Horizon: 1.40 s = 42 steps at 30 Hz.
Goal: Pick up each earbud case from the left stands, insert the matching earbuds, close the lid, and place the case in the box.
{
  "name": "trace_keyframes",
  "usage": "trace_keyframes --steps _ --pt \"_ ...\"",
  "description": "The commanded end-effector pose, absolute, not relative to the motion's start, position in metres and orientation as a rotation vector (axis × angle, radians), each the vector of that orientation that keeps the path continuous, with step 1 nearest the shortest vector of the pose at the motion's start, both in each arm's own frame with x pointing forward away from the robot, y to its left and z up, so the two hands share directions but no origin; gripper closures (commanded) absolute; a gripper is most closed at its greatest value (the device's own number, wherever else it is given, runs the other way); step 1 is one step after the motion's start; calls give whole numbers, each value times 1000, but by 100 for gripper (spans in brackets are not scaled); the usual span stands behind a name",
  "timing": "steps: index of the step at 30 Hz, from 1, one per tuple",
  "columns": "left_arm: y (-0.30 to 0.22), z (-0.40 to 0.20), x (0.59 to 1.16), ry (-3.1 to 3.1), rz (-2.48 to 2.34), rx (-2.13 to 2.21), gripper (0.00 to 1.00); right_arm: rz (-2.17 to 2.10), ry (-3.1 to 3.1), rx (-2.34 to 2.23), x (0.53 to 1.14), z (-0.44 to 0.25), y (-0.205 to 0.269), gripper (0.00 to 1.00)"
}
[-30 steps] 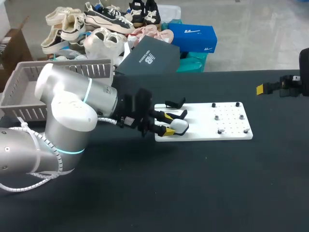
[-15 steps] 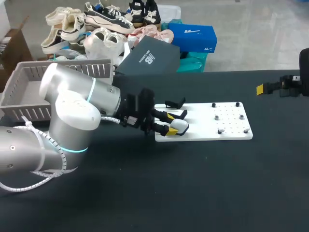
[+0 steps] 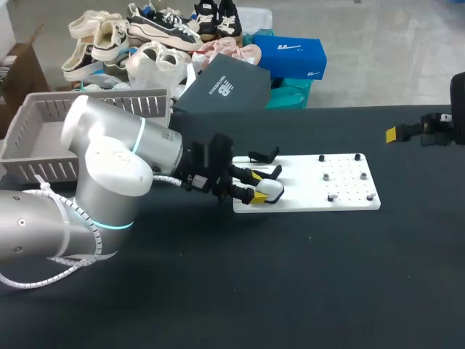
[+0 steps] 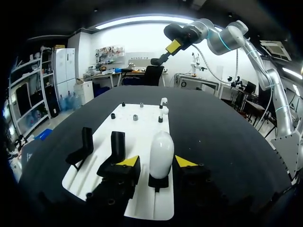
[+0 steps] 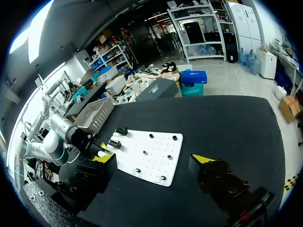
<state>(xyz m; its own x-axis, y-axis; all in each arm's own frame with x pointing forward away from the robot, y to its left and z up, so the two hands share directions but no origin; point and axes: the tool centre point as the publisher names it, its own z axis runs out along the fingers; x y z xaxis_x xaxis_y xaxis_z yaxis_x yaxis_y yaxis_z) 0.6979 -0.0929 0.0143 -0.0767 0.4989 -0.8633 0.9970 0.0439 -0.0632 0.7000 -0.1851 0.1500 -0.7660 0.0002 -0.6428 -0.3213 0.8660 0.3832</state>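
A: Earbud case point(image 4: 161, 152), position?

B: White and rounded, upright on a black stand point(image 4: 158, 182). It is at the end of the white board point(image 4: 142, 124) nearest the left arm point(image 3: 109, 174). From the head view, that is the board's left end.

A: Left gripper?

B: Left gripper point(image 4: 156, 162) straddles the case, one yellow tip on each side, level with its lower half. The jaws are parted a little wider than the case. A strip of board shows between the case and one finger. The other finger sits very close, and I cannot tell whether it touches. There is no two-sided clamp, so I log it as unclosed and holding nothing.

A: Around it?

B: Two more stands point(image 4: 117, 145) are on the same end of the board, just beside the gripper. Small dark pegs point(image 4: 135, 117) are farther along the board. Two white earbuds stand upright on pegs towards the far end.

A: Right gripper?

B: Right gripper point(image 5: 154, 161) hangs over the counter point(image 3: 290, 276) at its right side, well apart from the board. Its fingers are spread wide with nothing between them, and it touches nothing.

A: The box?

B: A grey slatted basket point(image 3: 36, 142) is at the counter's far left corner, behind the left arm. It is well apart from the case.
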Motion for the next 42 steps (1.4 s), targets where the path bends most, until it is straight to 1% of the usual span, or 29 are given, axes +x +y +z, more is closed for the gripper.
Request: trace_keyframes --steps 1,6,10,13,15,24,29,36,42 --pt "-94 15 699 1651 -954 1528 51 636 2374 -231 700 150 -185 0" --pt "-96 15 698 1646 -959 1531 51 636 2374 -231 700 150 -185 0" --pt "-97 14 698 1644 -960 1538 55 636 2374 -231 700 150 -185 0" --pt "-98 14 698 1642 -962 1542 67 636 2374 -231 700 150 -185 0" --pt "-98 14 697 1640 -965 1545 100 636 2374 -231 700 150 -185 0" --pt "-93 20 696 1622 -962 1537 100 636 2374 -231 700 150 -185 0" --pt "-88 36 694 1581 -975 1513 100 636 2374 -231 700 150 -185 0" --pt "-83 79 679 1435 -960 1464 100 636 2374 -231 700 150 -185 0" --pt "-90 105 669 1375 -994 1431 100 636 2374 -231 700 150 -185 0"
